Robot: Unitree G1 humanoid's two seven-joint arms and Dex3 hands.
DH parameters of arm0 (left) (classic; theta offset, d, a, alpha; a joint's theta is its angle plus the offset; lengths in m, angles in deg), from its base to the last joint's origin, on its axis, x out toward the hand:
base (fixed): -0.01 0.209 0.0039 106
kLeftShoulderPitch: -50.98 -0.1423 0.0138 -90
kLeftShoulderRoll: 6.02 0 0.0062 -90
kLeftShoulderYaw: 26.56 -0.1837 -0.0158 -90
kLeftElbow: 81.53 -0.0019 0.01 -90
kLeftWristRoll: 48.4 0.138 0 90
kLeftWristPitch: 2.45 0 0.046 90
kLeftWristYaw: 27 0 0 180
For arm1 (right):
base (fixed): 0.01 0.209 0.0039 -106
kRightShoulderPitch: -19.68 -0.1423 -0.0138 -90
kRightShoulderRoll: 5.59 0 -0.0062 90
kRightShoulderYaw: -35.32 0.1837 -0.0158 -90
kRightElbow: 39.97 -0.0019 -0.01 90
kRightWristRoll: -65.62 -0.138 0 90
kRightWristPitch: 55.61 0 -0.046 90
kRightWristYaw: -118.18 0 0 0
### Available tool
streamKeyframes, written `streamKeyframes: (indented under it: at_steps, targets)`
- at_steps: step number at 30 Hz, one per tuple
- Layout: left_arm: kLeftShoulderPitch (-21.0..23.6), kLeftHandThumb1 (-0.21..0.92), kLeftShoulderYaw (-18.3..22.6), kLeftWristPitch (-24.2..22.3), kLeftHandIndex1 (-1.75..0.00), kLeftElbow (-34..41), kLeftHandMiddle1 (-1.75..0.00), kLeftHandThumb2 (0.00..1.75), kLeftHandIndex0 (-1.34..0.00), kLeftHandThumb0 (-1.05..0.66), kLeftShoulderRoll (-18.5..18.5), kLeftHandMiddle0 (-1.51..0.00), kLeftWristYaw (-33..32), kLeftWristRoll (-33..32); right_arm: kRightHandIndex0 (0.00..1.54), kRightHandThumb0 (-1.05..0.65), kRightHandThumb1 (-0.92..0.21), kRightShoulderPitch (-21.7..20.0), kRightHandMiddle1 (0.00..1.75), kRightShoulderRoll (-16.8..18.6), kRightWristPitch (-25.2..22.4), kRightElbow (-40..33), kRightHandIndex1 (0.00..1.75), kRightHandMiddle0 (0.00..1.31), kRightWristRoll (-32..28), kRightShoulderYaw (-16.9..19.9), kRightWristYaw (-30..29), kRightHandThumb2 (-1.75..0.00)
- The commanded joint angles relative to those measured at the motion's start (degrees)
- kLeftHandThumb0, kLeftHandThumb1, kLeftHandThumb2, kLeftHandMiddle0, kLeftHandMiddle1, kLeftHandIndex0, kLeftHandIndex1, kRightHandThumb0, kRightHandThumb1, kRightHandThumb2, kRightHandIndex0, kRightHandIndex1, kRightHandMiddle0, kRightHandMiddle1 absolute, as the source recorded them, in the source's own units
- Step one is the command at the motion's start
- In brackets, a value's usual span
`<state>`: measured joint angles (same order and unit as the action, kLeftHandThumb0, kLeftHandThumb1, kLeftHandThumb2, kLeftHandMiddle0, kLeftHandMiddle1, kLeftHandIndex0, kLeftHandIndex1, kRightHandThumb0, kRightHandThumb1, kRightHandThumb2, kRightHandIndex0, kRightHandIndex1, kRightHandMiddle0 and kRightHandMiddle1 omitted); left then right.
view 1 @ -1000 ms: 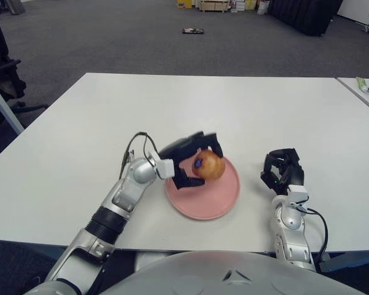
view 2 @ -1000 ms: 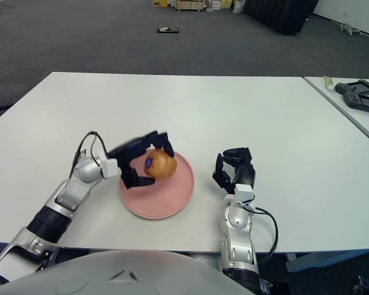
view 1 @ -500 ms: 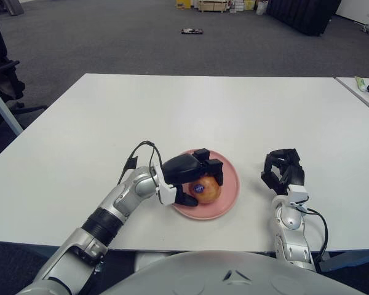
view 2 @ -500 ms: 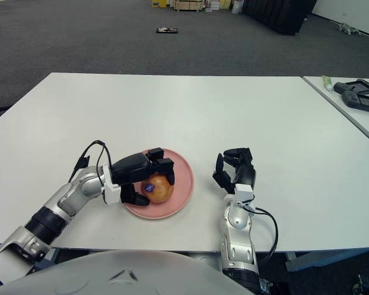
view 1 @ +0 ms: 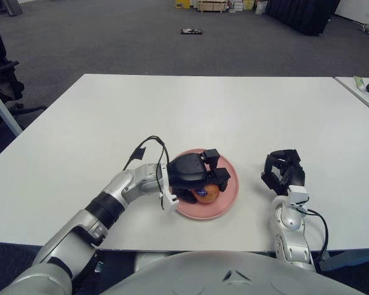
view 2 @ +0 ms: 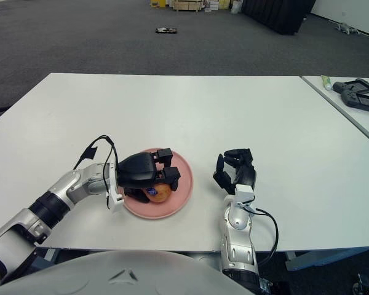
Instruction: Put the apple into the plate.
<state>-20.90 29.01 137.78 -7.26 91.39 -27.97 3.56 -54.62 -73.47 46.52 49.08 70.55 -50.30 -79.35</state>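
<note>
A yellow-red apple (view 1: 208,195) with a blue sticker lies low in the pink plate (view 1: 231,182) near the table's front edge. My left hand (view 1: 197,175) covers the apple from above and from the left, with its black fingers curled over the top, so most of the fruit is hidden. The apple appears to touch the plate's floor. My right hand (view 1: 283,173) shows to the right of the plate with its fingers curled and nothing in them.
The white table (view 1: 221,110) stretches far behind the plate. A second table at the right carries a dark device (view 2: 357,92) and a small green tube (view 2: 327,80). A dark office chair (view 1: 3,74) stands off the table's left side.
My left hand has come down with the apple from above the plate's middle into the plate, and its palm has rolled over onto the fruit. The right hand has stayed still.
</note>
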Motion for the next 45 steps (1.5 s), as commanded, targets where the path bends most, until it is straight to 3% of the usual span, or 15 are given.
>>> streamKeyframes:
  at_steps: [1,7,9,14,16,18,19,20,21,24,27,34,41,45]
  targets:
    - [-0.49,0.3,-3.35,-3.07,-1.75,-4.89,-1.75,1.34,-0.62,-0.48,3.18,-1.27,-6.25,10.52,0.59,-0.38,-0.67,-0.17,1.75,1.32,1.07,-0.99,1.35,0.34,-1.83,-0.08,0.78,-0.87]
    - [0.58,0.34,-6.25,-4.18,-1.75,-8.15,-1.75,1.29,-0.59,-0.47,2.6,-1.21,-15.66,14.7,0.59,-0.38,-0.67,0.0,1.75,1.19,1.33,-1.06,1.35,0.34,-1.95,-0.09,0.96,-0.87]
    - [1.33,0.44,-7.49,-4.46,-1.75,-9.42,-1.75,1.16,-0.51,-0.44,2.39,-1.04,-17.79,15.69,0.59,-0.38,-0.67,0.04,1.75,1.11,1.17,-1.08,1.35,0.34,-1.81,-0.1,0.87,-0.87]
    - [3.92,0.57,-10.1,-4.69,-1.75,-12.59,-1.75,0.99,-0.41,-0.41,1.87,-0.76,-19.76,15.95,0.59,-0.38,-0.67,0.03,1.75,1.09,0.46,-1.21,1.34,0.34,-1.64,-0.09,0.69,-0.87]
    - [5.01,0.65,-10.84,-4.45,-1.75,-13.59,-1.75,0.9,-0.36,-0.39,1.71,-0.57,-19.52,15.33,0.59,-0.38,-0.67,0.0,1.75,0.97,0.25,-1.17,1.34,0.34,-1.37,-0.14,0.61,-0.87]
    - [5.65,0.81,-10.78,-3.63,-1.75,-12.96,-1.59,0.67,-0.26,-0.37,2.38,-0.23,-16.45,12.75,0.59,-0.38,-0.67,-0.03,1.75,0.83,-0.01,-1.14,1.34,0.34,-1.22,-0.12,0.62,-0.87]
    - [5.86,0.83,-10.56,-3.11,-1.52,-12.28,-1.35,0.68,-0.21,-0.43,2.9,-0.19,-14.35,11.11,0.59,-0.38,-0.67,-0.05,1.75,0.79,-0.17,-1.15,1.34,0.34,-1.21,-0.11,0.63,-0.87]
    - [5.99,0.86,-10.45,-2.81,-1.14,-11.79,-0.97,0.69,-0.13,-0.51,3.26,-0.12,-12.91,9.96,0.59,-0.38,-0.67,-0.07,1.75,0.77,-0.28,-1.16,1.34,0.34,-1.22,-0.1,0.65,-0.87]
    - [6.11,0.88,-10.17,-2.22,-0.9,-10.85,-0.73,0.7,-0.09,-0.56,3.98,-0.08,-10.34,8.0,0.59,-0.38,-0.68,-0.11,1.75,0.77,-0.38,-1.15,1.34,0.34,-1.23,-0.08,0.63,-0.87]
    - [6.27,0.91,-9.6,-1.33,-0.38,-8.71,-0.24,0.75,-0.03,-0.74,5.63,-0.02,-2.0,1.36,0.59,-0.38,-0.68,-0.2,1.75,0.8,-0.4,-1.09,1.34,0.34,-1.29,-0.04,0.61,-0.86]
    - [6.07,0.92,-9.84,-2.74,-0.12,-8.9,-0.08,0.75,-0.01,-0.87,5.28,-0.01,4.71,-3.52,0.59,-0.38,-0.68,-0.22,1.75,0.66,-0.25,-1.01,1.34,0.34,-1.18,-0.08,0.74,-0.87]
    - [7.06,0.92,-9.41,-6.05,-0.01,-6.96,0.0,0.73,0.0,-1.03,5.26,0.0,16.16,-11.73,0.59,-0.38,-0.67,-0.38,1.75,-0.24,-0.21,-0.39,1.35,0.34,0.68,-0.26,0.36,-0.87]
    - [7.8,0.92,-7.46,-7.47,0.0,-4.12,0.0,0.72,0.0,-1.05,6.47,0.0,23.63,-19.44,0.58,-0.38,-0.67,-0.51,1.75,0.14,-0.65,-0.49,1.35,0.34,0.09,0.06,0.48,-0.87]
    - [7.08,0.92,-5.6,-10.12,0.0,-1.72,0.0,0.62,0.0,-1.05,6.8,0.0,27.76,-23.91,0.57,-0.38,-0.67,-0.42,1.75,0.2,-0.42,-0.67,1.36,0.34,0.16,-0.04,0.79,-0.87]
